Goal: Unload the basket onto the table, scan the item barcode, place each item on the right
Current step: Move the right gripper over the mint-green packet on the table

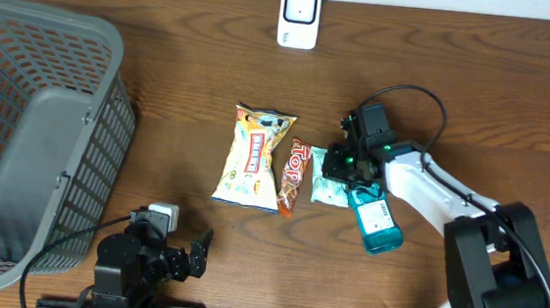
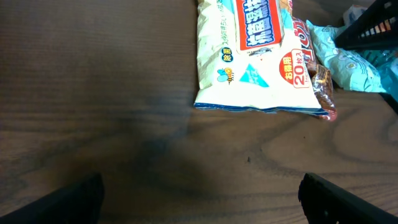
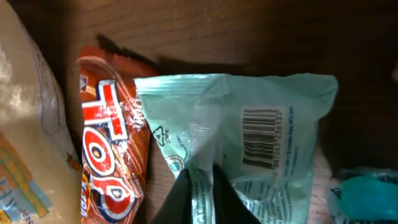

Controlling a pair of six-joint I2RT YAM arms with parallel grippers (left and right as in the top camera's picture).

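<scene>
So the right gripper (image 3: 202, 173) has its two fingers pinched tight together on a crinkled fold of the mint-green packet (image 3: 273, 124), grabbing it around its middle. The packet's barcode (image 3: 261, 138) faces up, just right of the pinch. The packet sits on the wooden table (image 1: 162, 86), a bit right of centre. It touches an orange Top snack bar (image 3: 112, 155) on its left, and a teal bottle (image 1: 380, 221) lies on its side just beside the packet's near right corner. Left of the bar there's a big yellowish snack bag (image 1: 253, 157). Over at the near left, the left gripper (image 2: 199, 205) looks down at bare wood with its fingers (image 2: 68, 199) spread wide and nothing between them, the snack bag's near end just ahead of it. A gray basket (image 1: 50, 8) takes up the left side, and a small white device (image 1: 299, 15) sits at the far edge.
</scene>
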